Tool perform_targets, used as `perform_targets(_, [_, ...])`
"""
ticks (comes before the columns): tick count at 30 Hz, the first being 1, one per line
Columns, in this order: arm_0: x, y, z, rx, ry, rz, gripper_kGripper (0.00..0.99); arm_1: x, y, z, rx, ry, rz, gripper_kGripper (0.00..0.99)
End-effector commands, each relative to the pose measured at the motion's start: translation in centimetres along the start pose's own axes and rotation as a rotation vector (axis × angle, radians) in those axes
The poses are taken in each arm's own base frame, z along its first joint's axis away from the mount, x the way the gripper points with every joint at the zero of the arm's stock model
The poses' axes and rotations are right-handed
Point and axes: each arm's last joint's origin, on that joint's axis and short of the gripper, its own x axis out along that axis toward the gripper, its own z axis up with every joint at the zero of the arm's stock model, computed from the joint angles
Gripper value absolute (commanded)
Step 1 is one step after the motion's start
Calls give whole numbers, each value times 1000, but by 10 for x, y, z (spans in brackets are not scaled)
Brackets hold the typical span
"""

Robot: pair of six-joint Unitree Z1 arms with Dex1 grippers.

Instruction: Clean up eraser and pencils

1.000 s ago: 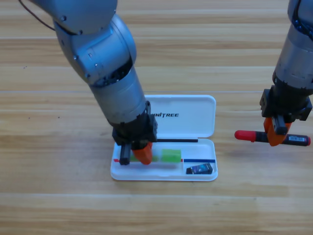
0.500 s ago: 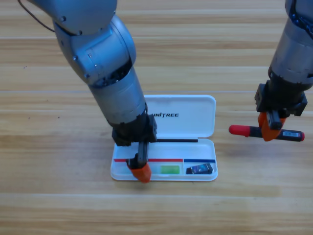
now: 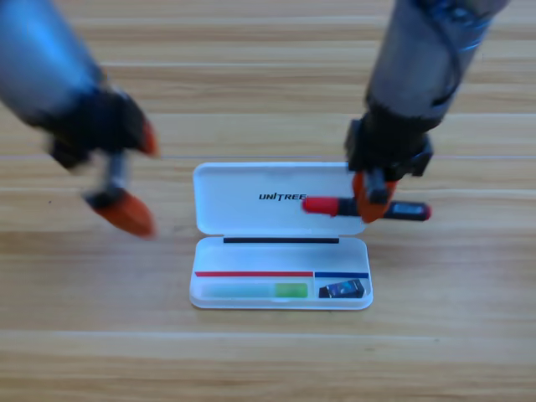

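Observation:
The white case [image 3: 239, 186] lies open in the middle of the table. In its long front compartment rests the pale pencil with the green end [image 3: 255, 291]. The dark eraser [image 3: 343, 289] sits in the small compartment at the right. My right gripper [image 3: 369, 199] hangs over the lid's right edge, shut on the black marker with the red cap [image 3: 322, 205]; the marker lies level, its red cap pointing left over the lid. Off to the left of the case, my left gripper [image 3: 134, 176] is above the bare table, open, with nothing between its jaws.
Wooden table [image 3: 452, 318] all around the case. The right arm [image 3: 419, 59] comes down from the top edge over the area behind the case's right side.
My left gripper has let the green-ended pencil go into the case and swung away up and left. The right gripper has carried the marker left, from beside the case to over its lid.

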Motion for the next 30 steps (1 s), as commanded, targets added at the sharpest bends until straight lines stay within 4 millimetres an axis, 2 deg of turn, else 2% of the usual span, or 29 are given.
perform_targets(1, [-43,20,-67,-136,-8,78,990,68,12,44,-78,97,112,0])
perform_targets(6, [-39,22,-87,-162,15,67,990,94,6,59,-99,124,107,0])
perform_targets(11, [-34,20,-90,-170,5,50,990,106,0,70,-105,129,90,0])
perform_targets(16, [-29,19,-91,-176,-3,42,990,111,-6,75,-109,132,58,0])
perform_targets(29, [-31,21,-92,-178,-8,55,990,114,-8,76,-110,139,48,0])
perform_targets(30, [-31,21,-92,-178,-10,54,990,113,-8,76,-108,138,49,172])
